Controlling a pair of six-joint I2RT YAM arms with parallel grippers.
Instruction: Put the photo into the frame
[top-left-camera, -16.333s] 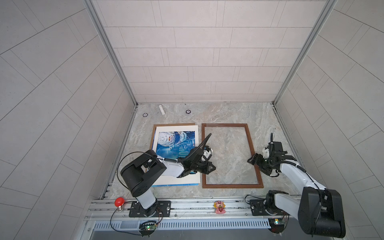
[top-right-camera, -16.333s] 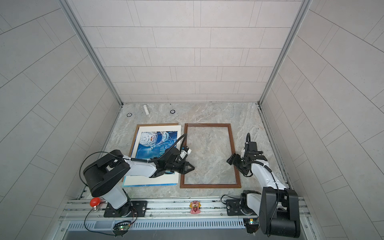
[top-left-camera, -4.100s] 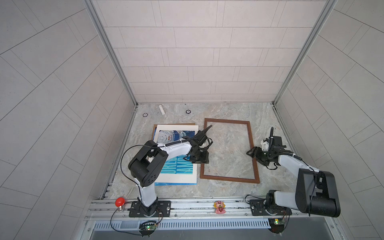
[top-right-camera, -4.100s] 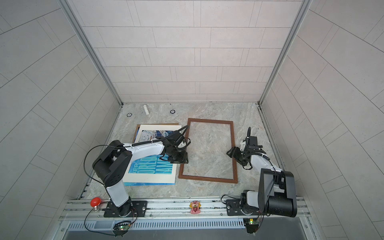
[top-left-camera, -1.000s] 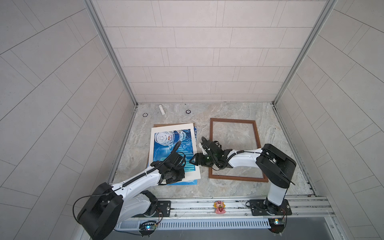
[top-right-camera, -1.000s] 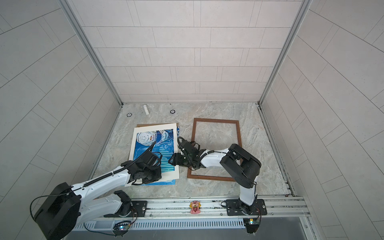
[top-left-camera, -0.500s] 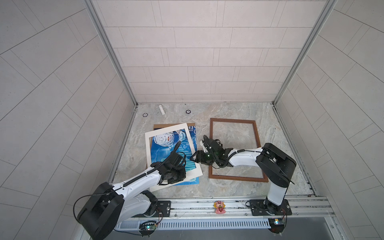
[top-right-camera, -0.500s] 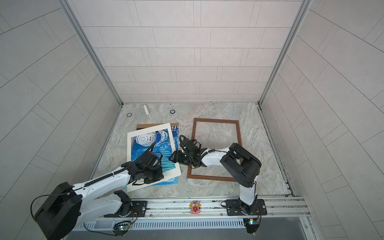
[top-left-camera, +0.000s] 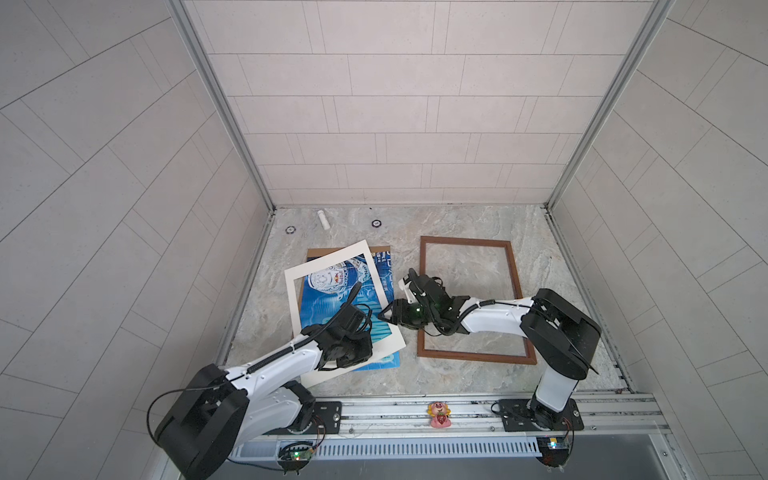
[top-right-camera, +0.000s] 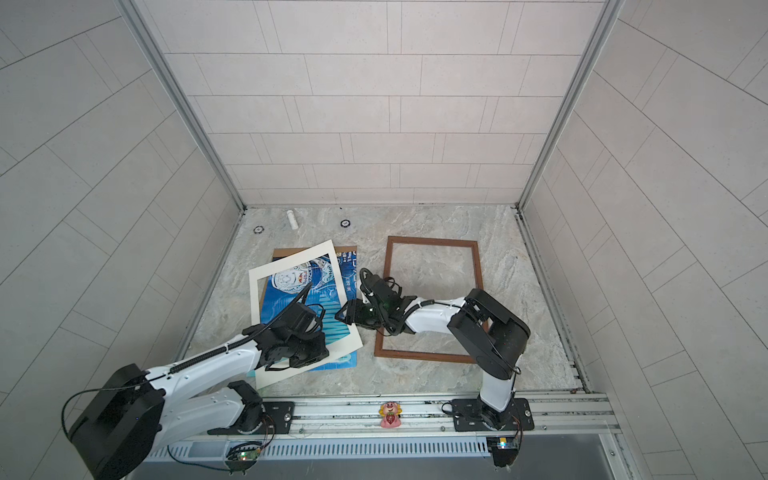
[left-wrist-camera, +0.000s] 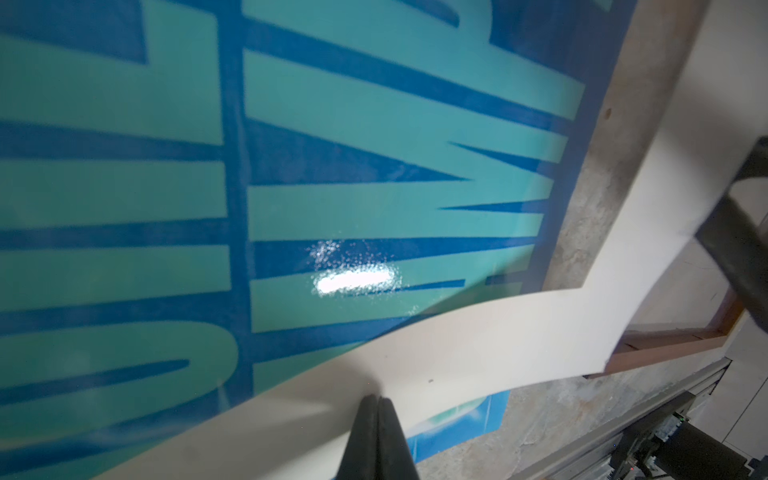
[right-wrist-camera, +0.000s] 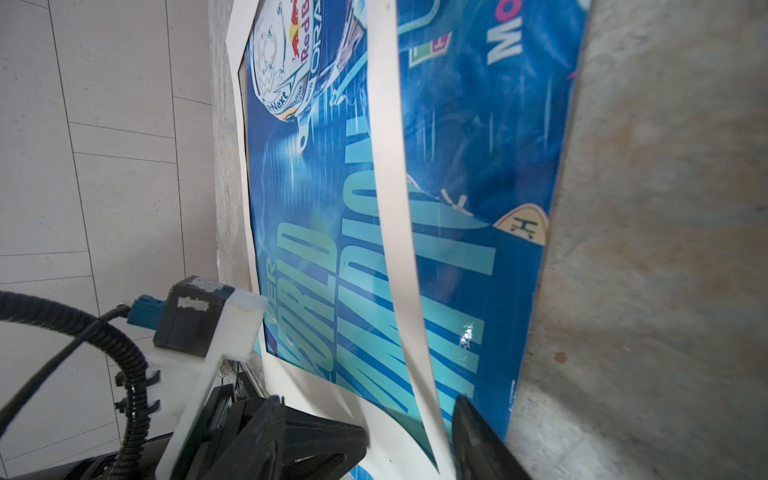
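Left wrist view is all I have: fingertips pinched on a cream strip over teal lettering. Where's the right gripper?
Observer: The right gripper is open at the side strip of the cream mat. One jaw sits on each side of the strip, not clamped.
Operator: Mat square on the photo?
Observer: No. In both top views the mat sits twisted, and the photo pokes out past its right side.
Operator: Anything in the frame?
Observer: Nothing. The frame lies flat to the right with bare marble showing through it, and the right arm reaches across its left rail.
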